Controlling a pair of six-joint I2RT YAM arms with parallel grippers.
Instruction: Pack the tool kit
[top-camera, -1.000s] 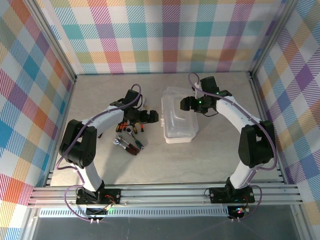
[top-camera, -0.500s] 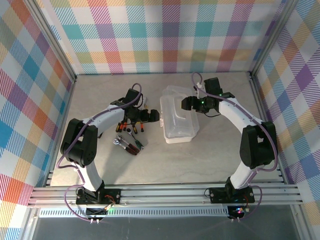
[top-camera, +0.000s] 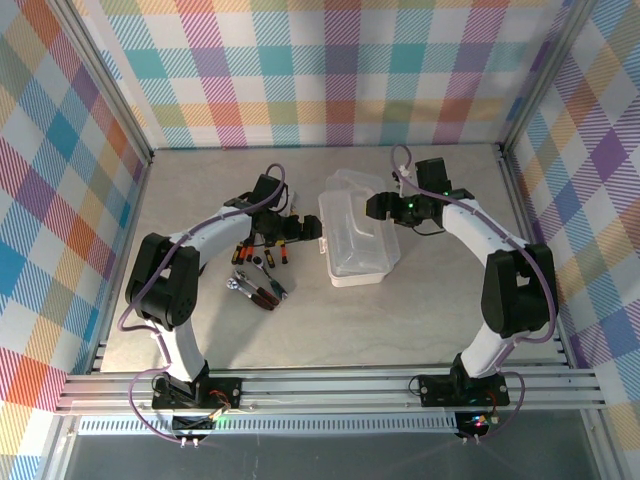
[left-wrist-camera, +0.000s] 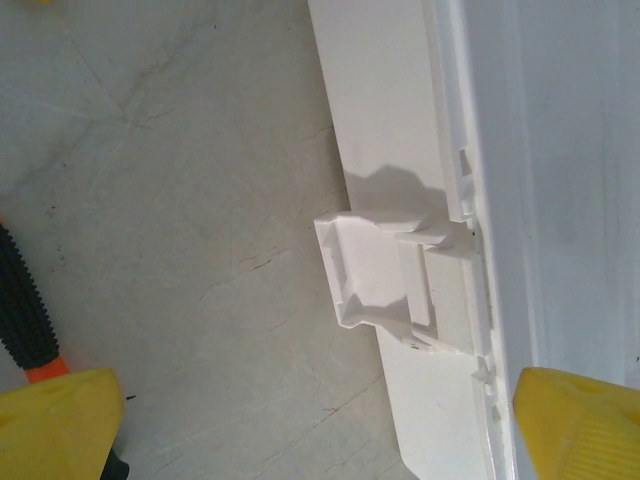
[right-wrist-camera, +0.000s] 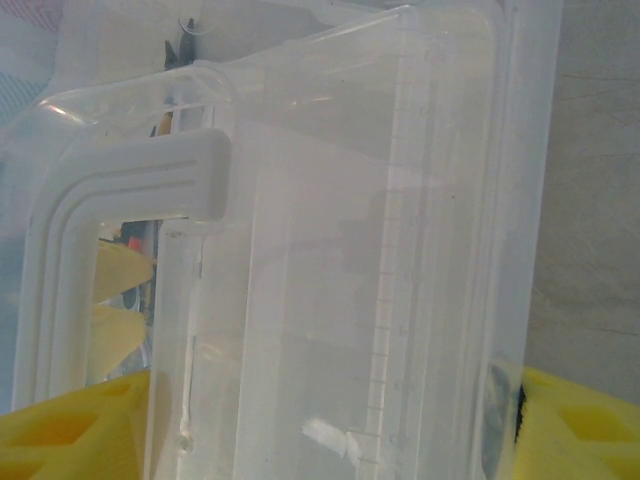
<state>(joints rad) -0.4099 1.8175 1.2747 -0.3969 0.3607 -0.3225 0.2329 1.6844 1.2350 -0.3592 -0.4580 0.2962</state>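
Note:
The translucent whitish case (top-camera: 355, 240) lies in the middle of the table with its lid down. My left gripper (top-camera: 308, 228) is open at the case's left side. Its yellow fingers (left-wrist-camera: 60, 425) stand wide apart, and the white latch (left-wrist-camera: 385, 275) sits ahead between them. My right gripper (top-camera: 378, 207) is closed on the far right of the lid, next to the white handle (right-wrist-camera: 120, 200). One of its fingers (right-wrist-camera: 585, 430) is outside the case's edge. Red-and-black screwdrivers (top-camera: 243, 254), a chrome ratchet (top-camera: 238, 283) and pliers (top-camera: 268, 291) lie left of the case.
A black ribbed screwdriver grip (left-wrist-camera: 20, 310) lies close by my left finger. Plaid walls and metal frame posts (top-camera: 505, 155) close in the table on three sides. Bare tabletop (top-camera: 330, 330) lies in front of the case.
The case has barely moved. My right gripper has drifted slightly right, and my left gripper has edged closer to the case's left side.

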